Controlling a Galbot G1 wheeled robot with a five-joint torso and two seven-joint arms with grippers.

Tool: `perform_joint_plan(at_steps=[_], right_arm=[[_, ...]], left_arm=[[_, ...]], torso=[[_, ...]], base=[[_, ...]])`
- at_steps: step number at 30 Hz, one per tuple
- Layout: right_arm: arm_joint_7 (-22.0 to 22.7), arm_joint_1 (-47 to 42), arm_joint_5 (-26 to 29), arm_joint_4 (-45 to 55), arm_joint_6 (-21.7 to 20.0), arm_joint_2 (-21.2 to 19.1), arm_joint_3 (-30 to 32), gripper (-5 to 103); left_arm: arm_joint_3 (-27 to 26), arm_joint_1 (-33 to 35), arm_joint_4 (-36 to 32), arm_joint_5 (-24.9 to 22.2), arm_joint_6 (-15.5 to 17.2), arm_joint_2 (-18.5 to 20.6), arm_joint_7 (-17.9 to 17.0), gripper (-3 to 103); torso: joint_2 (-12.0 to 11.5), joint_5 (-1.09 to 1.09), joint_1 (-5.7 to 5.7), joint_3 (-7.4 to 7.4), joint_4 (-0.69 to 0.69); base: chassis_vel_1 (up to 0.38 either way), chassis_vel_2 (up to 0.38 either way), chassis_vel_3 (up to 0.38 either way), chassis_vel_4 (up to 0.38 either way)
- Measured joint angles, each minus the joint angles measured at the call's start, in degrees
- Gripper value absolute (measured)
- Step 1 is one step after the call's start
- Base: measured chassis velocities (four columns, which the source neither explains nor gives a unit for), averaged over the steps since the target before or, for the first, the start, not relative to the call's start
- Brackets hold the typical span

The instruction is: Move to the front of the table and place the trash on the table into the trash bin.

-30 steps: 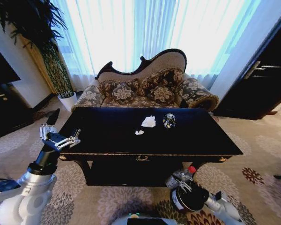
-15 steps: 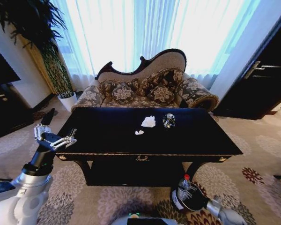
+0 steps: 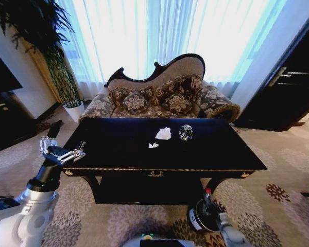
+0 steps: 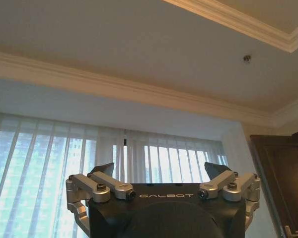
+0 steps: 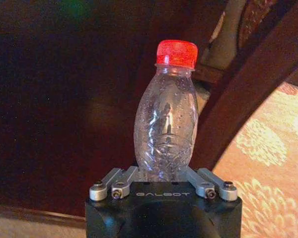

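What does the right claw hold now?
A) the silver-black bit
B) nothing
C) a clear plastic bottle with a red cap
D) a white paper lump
C: the right claw is shut on the clear bottle with a red cap, low beside the trash bin.

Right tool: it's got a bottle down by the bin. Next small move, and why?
Probably open the right tool and drop the clear red-capped bottle. In the head view it hangs low over the trash bin beside the table leg. The left tool waits open at the table's left edge.
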Motion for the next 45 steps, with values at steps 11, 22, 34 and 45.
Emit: perform_joint_plan(at_steps=[11,22,34,45], right_arm=[[0.51,1.52,-0.44,-5.41,0.32,-0.31,0.77,23],[0.88,1.98,-0.72,-6.31,-0.16,0.34,1.47,41],[0.21,0.97,-1.25,-5.9,-0.12,0.97,1.72,89],[-5.35,-2.2,-2.79,-1.57,1.31,2.67,1.57,100]], left_arm=[[0.52,-0.14,0.42,0.47,-0.29,0.07,-0.03,100],[0.41,0.29,-0.79,0.57,-0.09,0.62,-0.2,100],[0.48,0.54,-0.34,0.85,-0.62,-0.05,-0.08,100],[0.31,-0.02,0.32,0.9,0.16,0.62,-1.01,100]], torso=[[0.0,0.01,0.0,0.0,-0.02],[0.0,0.02,0.0,0.0,0.0],[0.0,0.01,0.0,0.0,-0.01],[0.0,0.0,0.0,0.0,-0.01]], base=[[0.0,0.0,0.0,0.0],[0.0,0.0,0.0,0.0],[0.0,0.0,0.0,0.0],[0.0,0.0,0.0,0.0]])
